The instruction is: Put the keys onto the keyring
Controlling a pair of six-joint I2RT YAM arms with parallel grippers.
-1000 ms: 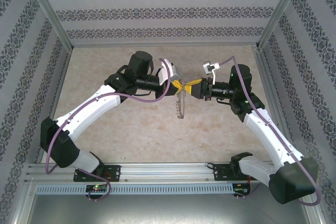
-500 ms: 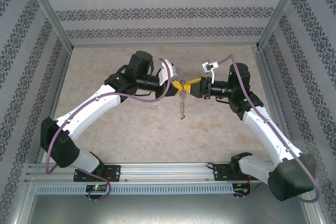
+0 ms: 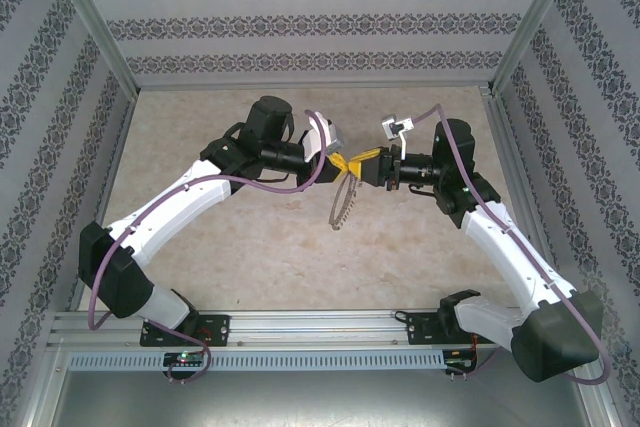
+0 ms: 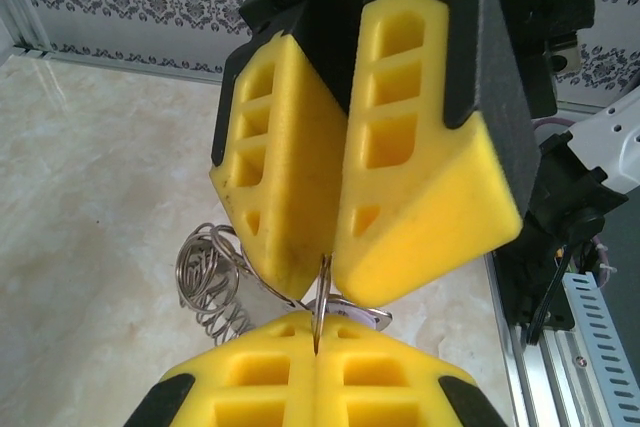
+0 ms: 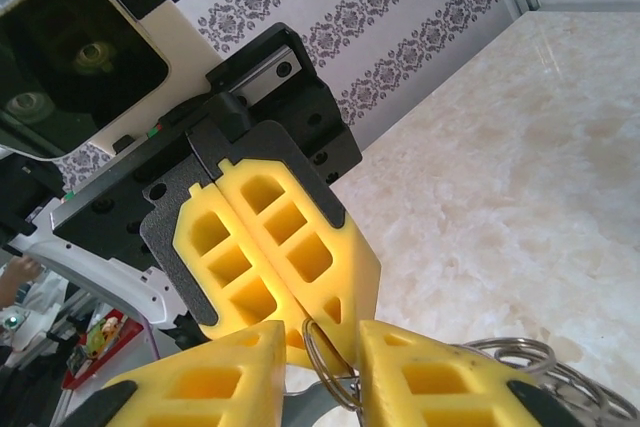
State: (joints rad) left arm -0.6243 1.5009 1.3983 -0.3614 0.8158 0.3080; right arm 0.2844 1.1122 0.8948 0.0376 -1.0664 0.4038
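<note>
Two arms meet nose to nose: two grippers, four yellow foam fingers in all, and one keyring. From above, the left gripper point(image 3: 343, 164) and right gripper point(image 3: 357, 158) meet tip to tip. The keyring point(image 3: 341, 207) hangs just beneath that meeting point, tilted so it reads as a narrow oval. The grip itself is too small to read from here.

The left wrist camera supplies it. The left fingers point(image 4: 250, 387) are pressed flat together with a thin metal edge nipped in their seam. That edge runs on into the slit between the right fingers point(image 4: 290, 177) directly opposite. One bunch of silvery wire coils point(image 4: 208, 282) sits just left of both sets of tips. A pale flat piece point(image 4: 358, 316) peeps out between the tips, too little of it showing to say whether it is the key.

The right wrist camera adds that the right fingers stand a little apart, with one small wire ring point(image 5: 328, 365) between them, dangling from the clamped left tips. Whether they squeeze it I cannot tell.
</note>
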